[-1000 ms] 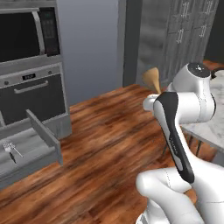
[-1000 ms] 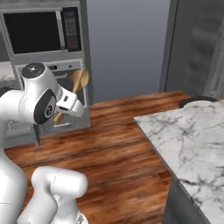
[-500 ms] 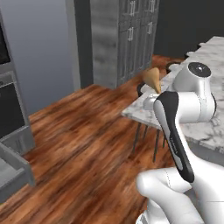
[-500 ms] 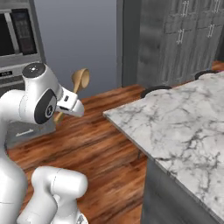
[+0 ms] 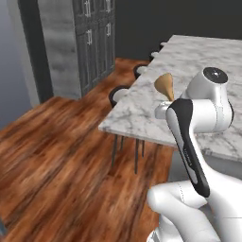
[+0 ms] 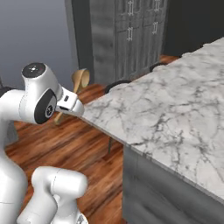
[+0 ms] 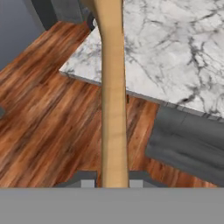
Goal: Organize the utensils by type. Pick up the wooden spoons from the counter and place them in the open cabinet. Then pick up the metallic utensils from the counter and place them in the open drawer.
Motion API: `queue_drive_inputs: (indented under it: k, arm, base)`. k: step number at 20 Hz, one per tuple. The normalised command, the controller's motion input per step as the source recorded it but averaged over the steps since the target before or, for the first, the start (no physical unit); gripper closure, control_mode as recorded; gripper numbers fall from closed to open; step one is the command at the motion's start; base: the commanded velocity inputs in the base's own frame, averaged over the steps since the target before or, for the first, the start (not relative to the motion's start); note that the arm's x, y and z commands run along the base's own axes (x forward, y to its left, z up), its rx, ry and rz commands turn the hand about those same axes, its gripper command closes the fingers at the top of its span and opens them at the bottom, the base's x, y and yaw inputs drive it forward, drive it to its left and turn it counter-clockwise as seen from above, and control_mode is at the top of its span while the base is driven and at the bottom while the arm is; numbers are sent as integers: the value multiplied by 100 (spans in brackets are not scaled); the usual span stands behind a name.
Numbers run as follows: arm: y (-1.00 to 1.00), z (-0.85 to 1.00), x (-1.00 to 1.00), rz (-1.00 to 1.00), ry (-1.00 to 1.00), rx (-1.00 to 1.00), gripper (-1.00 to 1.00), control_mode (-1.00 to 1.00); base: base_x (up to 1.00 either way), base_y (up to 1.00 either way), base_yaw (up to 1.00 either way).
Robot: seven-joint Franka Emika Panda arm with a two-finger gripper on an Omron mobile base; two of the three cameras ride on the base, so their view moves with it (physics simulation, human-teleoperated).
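The two-finger gripper [image 7: 113, 183] was clamped on an orange-tan wooden spoon [image 7: 113, 96], carried above the wood floor beside the white marble counter [image 6: 175, 109]. Probably mid-transfer; cabinet and drawer placements apparently remained.

I count one wooden spoon [image 7: 113, 96], the one clamped in my claw [image 7: 113, 183], its round bowl [image 5: 164, 85] poking up past my wrist. There is one white marble counter [image 6: 175, 109] in front of me, and at least two dark round stools [image 5: 118, 94] tucked under its edge, with further ones along it too small to count surely. One tall grey wood-grain cabinet unit [image 6: 127, 35] stands across the one wooden floor [image 5: 61, 156].
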Motion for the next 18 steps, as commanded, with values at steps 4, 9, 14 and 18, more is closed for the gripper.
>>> queue_drive_inputs:
  k: [4,9,14,18]
  arm:
    - [0,0,0,0,0,0,100,100]
    - [0,0,0,0,0,0,100,100]
    - [0,0,0,0,0,0,100,100]
    - [0,0,0,0,0,0,100,100]
  base:
    - [-25,-13,-45]
    - [-26,-17,-44]
    - [-21,-31,-44]
    - [-26,-43,-44]
